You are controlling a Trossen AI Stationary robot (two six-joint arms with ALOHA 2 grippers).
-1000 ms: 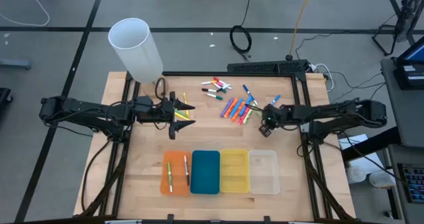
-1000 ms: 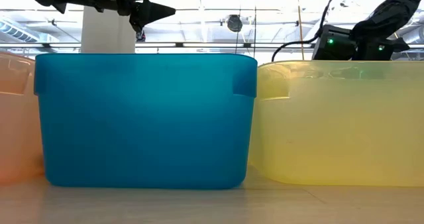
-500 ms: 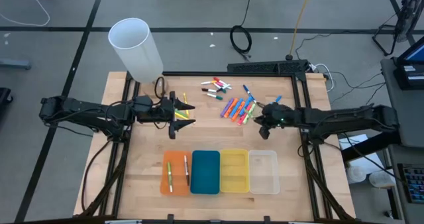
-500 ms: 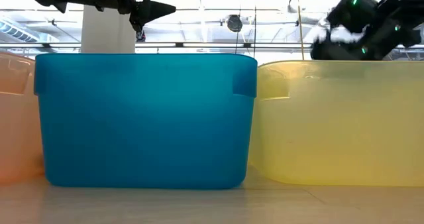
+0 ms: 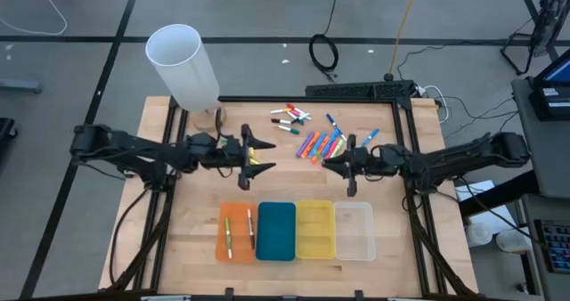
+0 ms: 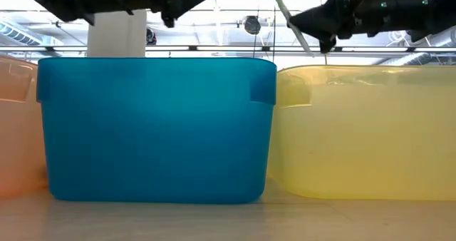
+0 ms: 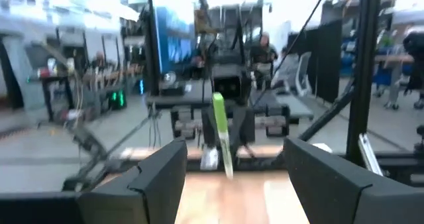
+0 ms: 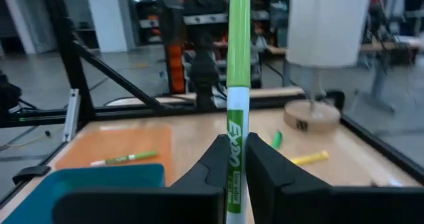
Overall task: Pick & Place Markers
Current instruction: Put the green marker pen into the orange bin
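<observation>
So from where I'm standing the right gripper (image 8: 236, 159) is clenched on a green-capped white dry-erase marker (image 8: 236, 98), pinching it low on the barrel so most of it sticks out past the fingertips, hanging above the table between the loose pile and the row of trays. That long free end is what worries me: with such a thin grip the pen could swivel or slide between the fingers, and if it goes in crooked it could clip a rim and bounce out onto the pale wooden table (image 5: 178, 239).

The left gripper (image 5: 256, 156) hovers over the table on its own side with its fingers spread and nothing between them. The two grippers face each other with not much room between them, so if both go for the trays at once I'd guess they could bump.

Counts:
- four rectangular plastic trays: orange (image 5: 223, 243), blue (image 5: 276, 231), yellow (image 5: 315, 231), clear (image 5: 354, 231)
- two markers lying in the orange tray (image 5: 229, 237)
- loose pile of markers (image 5: 319, 143) at the back, somewhere over a dozen, too tangled to count exactly
- a couple of strays by the left gripper
- one tall white cylinder (image 5: 183, 67)
</observation>
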